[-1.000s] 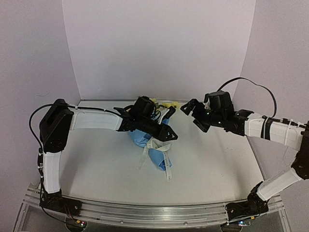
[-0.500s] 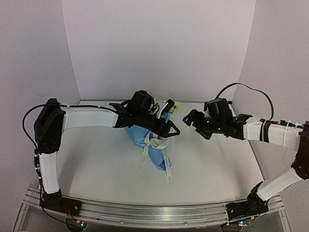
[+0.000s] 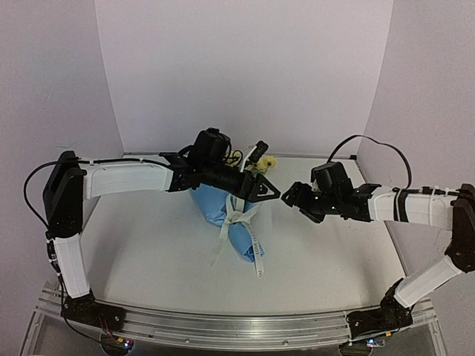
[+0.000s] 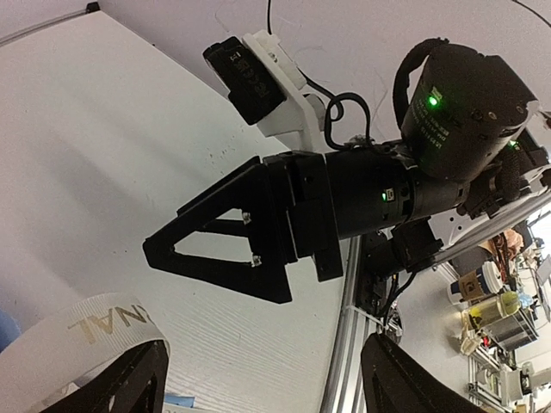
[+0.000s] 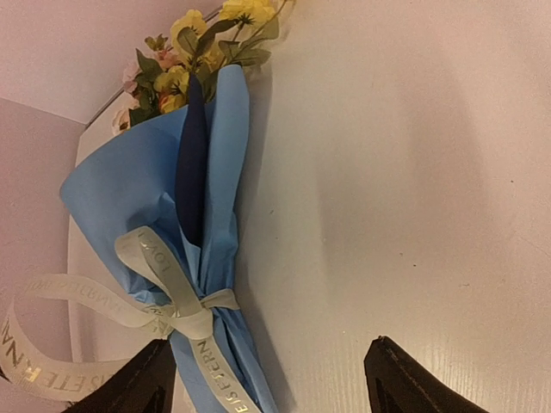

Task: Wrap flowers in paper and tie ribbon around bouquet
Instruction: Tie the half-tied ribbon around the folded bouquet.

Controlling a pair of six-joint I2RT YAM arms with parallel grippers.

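The bouquet (image 3: 221, 210) lies on the table: a blue paper (image 5: 142, 194) cone with yellow and pink flowers (image 5: 196, 41) at its wide end. The cream ribbon (image 5: 181, 311) is tied in a knot round the narrow part, its tails trailing toward the front (image 3: 254, 252). My left gripper (image 3: 269, 194) hovers open just right of the knot; a ribbon loop (image 4: 82, 331) rests against one finger, nothing between the jaws. My right gripper (image 3: 289, 199) is open, tip to tip with the left, its fingers (image 5: 129, 387) beside the bouquet's narrow end. The left wrist view shows the right gripper (image 4: 159, 251) close ahead.
The white table (image 3: 141, 245) has walls at the back and on both sides. An aluminium rail (image 3: 223, 326) runs along the front edge. A wrist camera on its white mount (image 4: 258, 73) sits above the right gripper.
My left gripper has shifted only slightly, still near the knot. My right gripper has come down and left toward the knot, its jaws narrowing a little. The ribbon loop stands freer.
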